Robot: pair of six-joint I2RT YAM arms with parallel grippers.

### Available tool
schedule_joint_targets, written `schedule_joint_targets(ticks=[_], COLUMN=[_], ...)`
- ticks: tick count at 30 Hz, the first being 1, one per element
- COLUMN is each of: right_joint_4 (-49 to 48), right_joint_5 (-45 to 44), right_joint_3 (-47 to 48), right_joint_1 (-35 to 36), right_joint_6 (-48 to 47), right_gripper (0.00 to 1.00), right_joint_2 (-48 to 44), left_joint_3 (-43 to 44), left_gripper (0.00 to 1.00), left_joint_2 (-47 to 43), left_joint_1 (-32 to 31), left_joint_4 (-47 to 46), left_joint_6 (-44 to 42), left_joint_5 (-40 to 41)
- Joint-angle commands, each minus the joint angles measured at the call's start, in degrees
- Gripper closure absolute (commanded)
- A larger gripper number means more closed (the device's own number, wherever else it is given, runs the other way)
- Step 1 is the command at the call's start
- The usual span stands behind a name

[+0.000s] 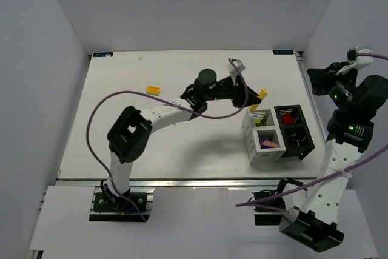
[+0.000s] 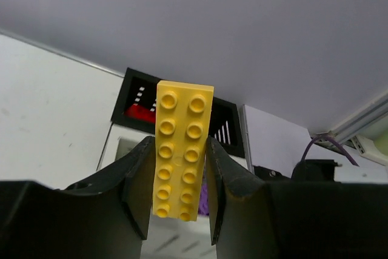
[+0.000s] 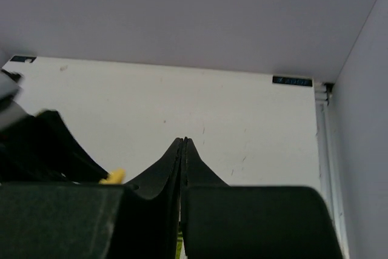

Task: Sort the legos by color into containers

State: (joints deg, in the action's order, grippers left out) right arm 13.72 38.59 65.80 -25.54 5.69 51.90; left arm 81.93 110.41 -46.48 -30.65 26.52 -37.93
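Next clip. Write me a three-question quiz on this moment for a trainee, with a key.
1. What is clamped in the jaws of the left gripper? A) a red brick B) a long yellow brick C) a purple piece
2. True or false: the right gripper has its jaws open around a brick.
3. Fill in: the loose brick lying on the table, far from the containers, is ____ in colour.

Key: 1 B. 2 False; the jaws are shut with nothing between them. 3 yellow.
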Motion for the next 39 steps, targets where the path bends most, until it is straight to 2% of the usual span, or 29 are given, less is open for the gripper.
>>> schedule_joint_targets(ticks=[1, 5, 9, 15, 22, 30, 32, 35, 36, 37, 39], right_joint_4=[4.3, 6.4, 7.8, 7.3, 7.0, 7.9, 7.9, 8.1, 8.3, 8.3, 8.7], right_joint_5=[-0.9, -13.2, -17.4, -14.6, -8.0, -8.3, -7.8, -7.3, -7.1, -7.0, -6.5], right_joint_3=[7.1, 13.0, 16.2, 14.0, 10.8, 7.4, 6.6, 5.9, 5.8, 5.7, 5.4], right_joint_1=[-1.0, -1.5, -2.4, -3.0, -3.1, -3.1, -3.2, -3.1, -3.2, -3.2, -3.1], right_joint_6=[-1.5, -0.7, 1.3, 5.1, 5.0, 2.6, 2.5, 2.0, 1.8, 1.5, 1.3], right_gripper=[1.0, 1.0, 1.0, 1.0, 1.0, 1.0, 1.0, 1.0, 1.0, 1.0, 1.0], right_joint_2=[-1.1, -1.7, -0.9, -0.3, -1.8, -4.2, -4.6, -5.2, -5.4, -5.5, -5.6], left_joint_3=[8.2, 16.0, 23.6, 31.0, 38.9, 40.0, 39.9, 40.1, 40.5, 40.8, 42.2], left_gripper=[1.0, 1.0, 1.0, 1.0, 1.0, 0.99, 0.95, 0.69, 0.53, 0.46, 0.41], left_joint_2=[5.2, 12.9, 19.3, 26.2, 33.4, 35.5, 36.1, 36.2, 36.1, 36.1, 36.1], left_joint_1=[-3.6, -6.4, -8.9, -12.1, -14.6, -17.0, -17.0, -17.0, -17.5, -17.5, -17.5], left_joint_4=[-3.8, -10.4, -13.0, -13.8, -13.1, -10.1, -9.4, -8.3, -7.3, -7.3, -6.0], left_joint_6=[-2.1, 1.8, 4.8, 6.3, 7.8, 6.5, 6.3, 5.9, 5.3, 5.0, 4.7], left_joint_5=[-0.4, 0.3, -0.3, -0.5, 0.1, 1.3, 1.6, 2.2, 2.4, 2.5, 2.6])
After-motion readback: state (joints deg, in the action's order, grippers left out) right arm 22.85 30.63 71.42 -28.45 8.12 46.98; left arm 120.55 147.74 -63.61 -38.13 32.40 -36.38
